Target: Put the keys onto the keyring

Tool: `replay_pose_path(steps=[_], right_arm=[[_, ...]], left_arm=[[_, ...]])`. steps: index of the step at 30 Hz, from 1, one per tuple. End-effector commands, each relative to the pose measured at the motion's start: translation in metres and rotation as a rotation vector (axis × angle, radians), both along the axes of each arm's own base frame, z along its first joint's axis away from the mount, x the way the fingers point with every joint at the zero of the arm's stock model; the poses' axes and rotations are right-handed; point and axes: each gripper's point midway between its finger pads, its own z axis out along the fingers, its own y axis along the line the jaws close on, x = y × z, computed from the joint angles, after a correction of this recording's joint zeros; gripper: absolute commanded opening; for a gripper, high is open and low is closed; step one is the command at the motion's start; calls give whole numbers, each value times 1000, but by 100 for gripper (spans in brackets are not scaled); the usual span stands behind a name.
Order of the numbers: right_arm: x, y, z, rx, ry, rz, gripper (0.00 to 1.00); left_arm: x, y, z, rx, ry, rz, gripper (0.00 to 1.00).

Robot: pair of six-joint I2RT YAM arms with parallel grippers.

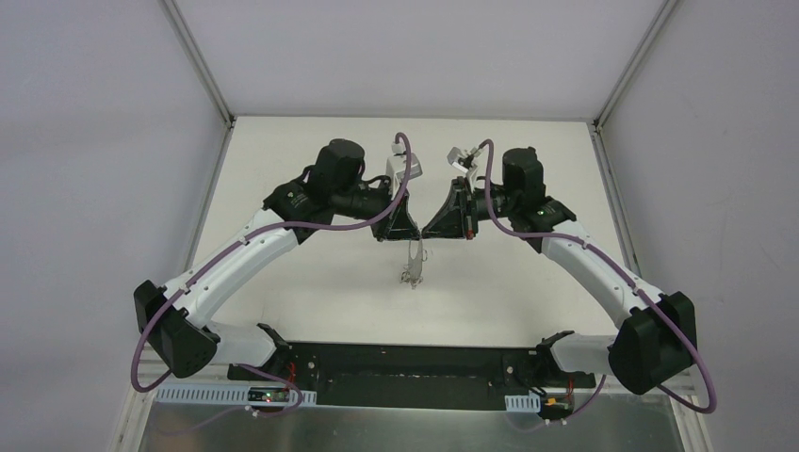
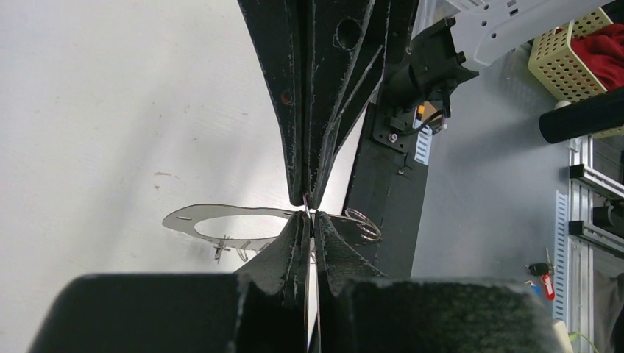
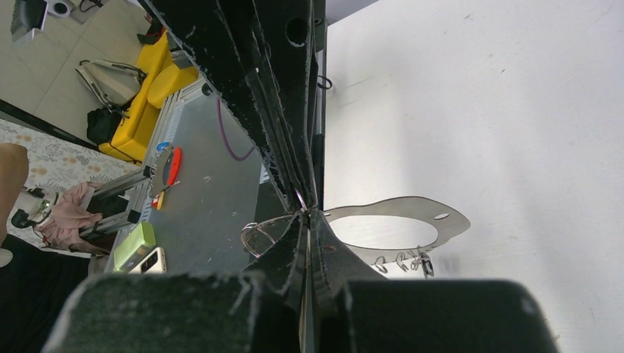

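At the near edge, both arm bases are bolted to a black mounting bar (image 1: 405,377), which closes off the near side of the white table (image 1: 301,301). The table is bounded at left and right by aluminium frame posts (image 1: 204,75) and at the far side by a pale wall. Open table surface lies on every side of the work point. The left, right and far edges are all well apart from the fingertips.

The two arms are bent inward, and the grippers are set tip to tip over the middle of the table. The left gripper (image 2: 310,228) is seen with its fingers drawn together, with only a hairline slit between them. Its tips are clamped on the thin band of the keyring (image 2: 221,208). The right gripper (image 3: 304,220) is likewise pressed together on the same band at almost the same spot, so the two sets of tips are touching or just beside each other.

The keyring is held between the grippers and is shown in the top view just to their near side. Its large flat silver loop is carried to one side of the tips, with tiny silver clips (image 3: 401,259) along one edge. A small coiled split ring (image 2: 364,225) is seen on the other side. The loop is held clear of the table.
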Motion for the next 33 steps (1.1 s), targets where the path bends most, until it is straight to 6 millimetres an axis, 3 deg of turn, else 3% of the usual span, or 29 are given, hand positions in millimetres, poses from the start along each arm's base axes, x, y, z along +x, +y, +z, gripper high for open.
replay_pose_path(steps=[1, 9, 17, 23, 33], right_arm=[[0, -3, 20, 68, -24, 0, 0], [2, -5, 24, 89, 0, -11, 0], [4, -6, 24, 96, 13, -15, 0], [6, -6, 25, 102, 20, -21, 0], [8, -7, 23, 105, 28, -27, 0]], left_arm=[[-2, 0, 27, -81, -97, -23, 4], [7, 3, 33, -109, -95, 11, 25], [10, 1, 27, -101, -85, 11, 37], [8, 0, 22, -104, -74, 2, 37], [12, -7, 22, -121, -37, 1, 25]])
